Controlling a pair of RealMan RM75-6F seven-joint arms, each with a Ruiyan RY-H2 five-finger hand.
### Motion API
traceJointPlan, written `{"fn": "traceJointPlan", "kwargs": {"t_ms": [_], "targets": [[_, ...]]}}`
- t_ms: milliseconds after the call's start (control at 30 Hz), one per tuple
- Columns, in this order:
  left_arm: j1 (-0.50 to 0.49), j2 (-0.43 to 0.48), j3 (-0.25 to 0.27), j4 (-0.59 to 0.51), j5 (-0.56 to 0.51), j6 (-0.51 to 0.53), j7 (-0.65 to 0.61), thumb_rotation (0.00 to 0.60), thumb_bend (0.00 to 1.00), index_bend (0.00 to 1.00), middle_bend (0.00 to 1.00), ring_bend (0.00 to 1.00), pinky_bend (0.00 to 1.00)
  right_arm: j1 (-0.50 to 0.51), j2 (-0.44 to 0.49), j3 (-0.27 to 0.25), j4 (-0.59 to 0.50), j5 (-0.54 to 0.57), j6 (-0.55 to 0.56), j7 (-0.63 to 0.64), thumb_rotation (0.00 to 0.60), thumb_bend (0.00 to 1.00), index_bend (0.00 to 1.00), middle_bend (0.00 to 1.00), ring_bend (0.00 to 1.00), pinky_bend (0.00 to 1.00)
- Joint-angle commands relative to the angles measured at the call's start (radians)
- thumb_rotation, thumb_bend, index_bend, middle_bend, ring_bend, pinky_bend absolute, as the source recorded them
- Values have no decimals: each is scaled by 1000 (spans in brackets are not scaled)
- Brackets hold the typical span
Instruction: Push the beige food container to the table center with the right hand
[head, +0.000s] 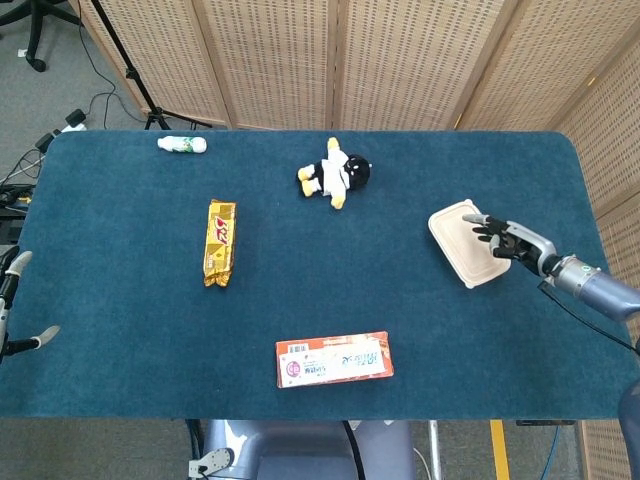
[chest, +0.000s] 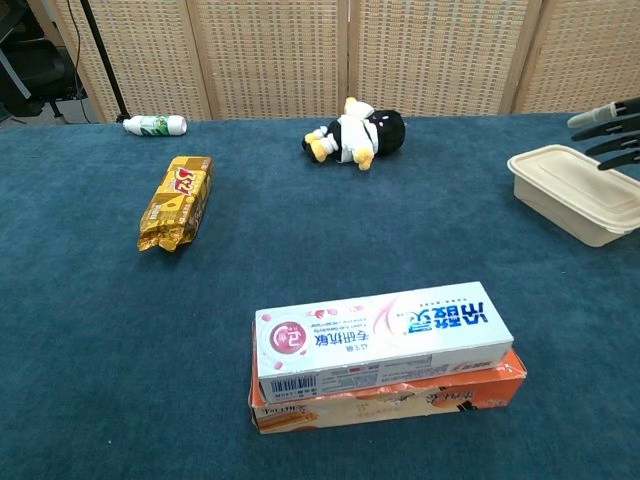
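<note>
The beige food container (head: 462, 243) lies on the blue table, right of the middle, turned at an angle; the chest view shows the container (chest: 571, 191) at the right edge. My right hand (head: 505, 241) hovers above its right part with fingers stretched out and apart, holding nothing. In the chest view only the fingertips (chest: 607, 130) show, above the container's far right end. My left hand (head: 14, 300) hangs off the table's left edge, fingers apart and empty.
A toothpaste box on an orange box (head: 334, 360) lies near the front edge. A penguin plush (head: 336, 173) sits at the back middle, a yellow snack bag (head: 220, 241) to the left, a small bottle (head: 183, 144) at the back left.
</note>
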Motion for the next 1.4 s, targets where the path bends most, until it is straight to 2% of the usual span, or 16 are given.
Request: {"fn": "traceJointPlan", "kwargs": {"t_ms": [33, 133, 267, 333, 367, 500, 667, 800, 1000, 1133, 1400], "targets": [[1, 0, 0, 0, 0, 2, 0, 600, 0, 0, 0, 0, 0, 25, 43, -9, -82, -25, 55, -52, 600, 981, 107, 0, 0, 0], [1, 1, 0, 0, 0, 1, -3, 600, 0, 0, 0, 0, 0, 43, 75, -3, -158, -35, 108, -111, 600, 981, 107, 0, 0, 0], [-1, 1, 0, 2, -2, -3, -5, 600, 0, 0, 0, 0, 0, 44, 138, 51, -252, 23, 124, -259, 600, 981, 107, 5, 0, 0], [-2, 1, 0, 3, -3, -6, -5, 600, 0, 0, 0, 0, 0, 44, 181, 80, -306, 73, 83, -352, 600, 981, 107, 7, 0, 0], [-2, 1, 0, 3, -2, -6, -4, 600, 0, 0, 0, 0, 0, 37, 200, 91, -295, 123, 7, -390, 600, 981, 107, 7, 0, 0], [-1, 2, 2, 1, 1, -4, -4, 600, 0, 0, 0, 0, 0, 20, 179, 100, -279, 205, -189, -449, 600, 981, 110, 8, 0, 0], [1, 4, 4, -4, 8, 2, -4, 600, 0, 0, 0, 0, 0, -22, 76, 74, -139, 228, -353, -377, 600, 981, 122, 12, 0, 0], [0, 4, 4, -4, 9, 0, -2, 600, 0, 0, 0, 0, 0, -51, 7, 39, -41, 202, -405, -285, 600, 981, 122, 12, 0, 0], [-4, 4, 3, -4, 4, -7, 0, 600, 0, 0, 0, 0, 0, -54, -36, -22, 28, 123, -356, -162, 600, 981, 122, 12, 0, 0], [-4, 5, 2, -5, 2, -8, -2, 600, 0, 0, 0, 0, 0, -26, -47, -63, 25, 63, -297, -100, 600, 981, 122, 12, 0, 0], [-2, 8, 1, 0, -1, -6, -15, 600, 0, 0, 0, 0, 0, 30, -61, -67, -1, 35, -229, -53, 600, 981, 122, 13, 0, 0]]}}
